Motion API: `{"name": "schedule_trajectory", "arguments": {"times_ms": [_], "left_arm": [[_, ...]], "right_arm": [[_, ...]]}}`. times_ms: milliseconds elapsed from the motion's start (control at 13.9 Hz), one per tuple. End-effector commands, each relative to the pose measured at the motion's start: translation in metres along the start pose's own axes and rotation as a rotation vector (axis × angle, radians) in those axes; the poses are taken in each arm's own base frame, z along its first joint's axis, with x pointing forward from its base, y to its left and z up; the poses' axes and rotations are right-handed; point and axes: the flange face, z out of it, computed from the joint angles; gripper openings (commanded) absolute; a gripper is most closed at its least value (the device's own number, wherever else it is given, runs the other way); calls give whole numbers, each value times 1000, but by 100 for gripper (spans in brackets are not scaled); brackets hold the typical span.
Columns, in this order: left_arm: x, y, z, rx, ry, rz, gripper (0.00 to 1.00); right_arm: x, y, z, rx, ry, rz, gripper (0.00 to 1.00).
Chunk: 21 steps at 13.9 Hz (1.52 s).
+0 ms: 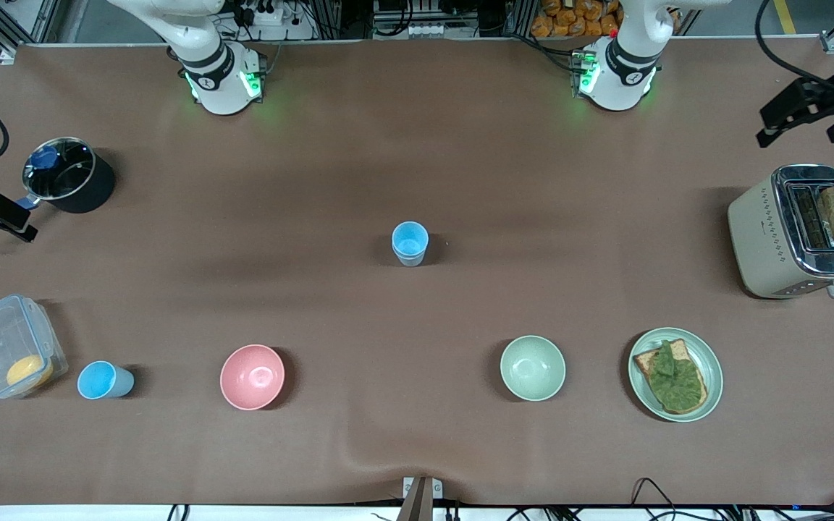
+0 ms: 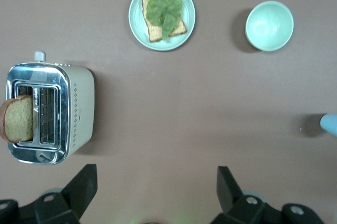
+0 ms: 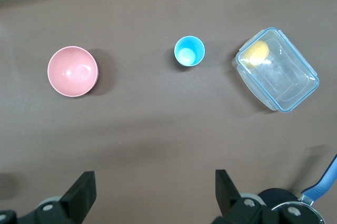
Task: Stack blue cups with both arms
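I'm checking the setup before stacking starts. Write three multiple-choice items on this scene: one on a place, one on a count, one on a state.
1. The blue cup nearer the front camera stands between:
A. clear container and pink bowl
B. toaster and plate
C. two bowls

2. Blue cups on the table:
A. one
B. two
C. three

3. The left gripper:
A. holds a cup
B. open, empty
C. shut on bread

Key: 1 A, the cup sits between them; 2 B, the other cup stands mid-table; 3 B, its fingers are spread over bare table.
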Motion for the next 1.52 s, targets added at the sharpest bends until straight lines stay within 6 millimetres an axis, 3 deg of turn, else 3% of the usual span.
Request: {"name": "schedule_trajectory", "arguments": {"times_ms": [0, 361, 650, 939, 1444], "left_arm": [[17, 14, 13, -13, 1, 3, 100], [16, 32, 16, -5, -5, 0, 100], [16, 30, 19, -1, -16, -31, 100], [13, 41, 17, -3, -11, -11, 100], [12, 44, 17, -1, -17, -8, 100]], "right_arm": [[-1, 1, -6, 2, 10, -2, 100], [-5, 1, -12, 5, 2, 0, 100], [-6, 1, -14, 10, -1, -13, 100], [-20, -9, -23, 12, -96, -40, 100], [-20, -22, -28, 14, -79, -63, 100]]}}
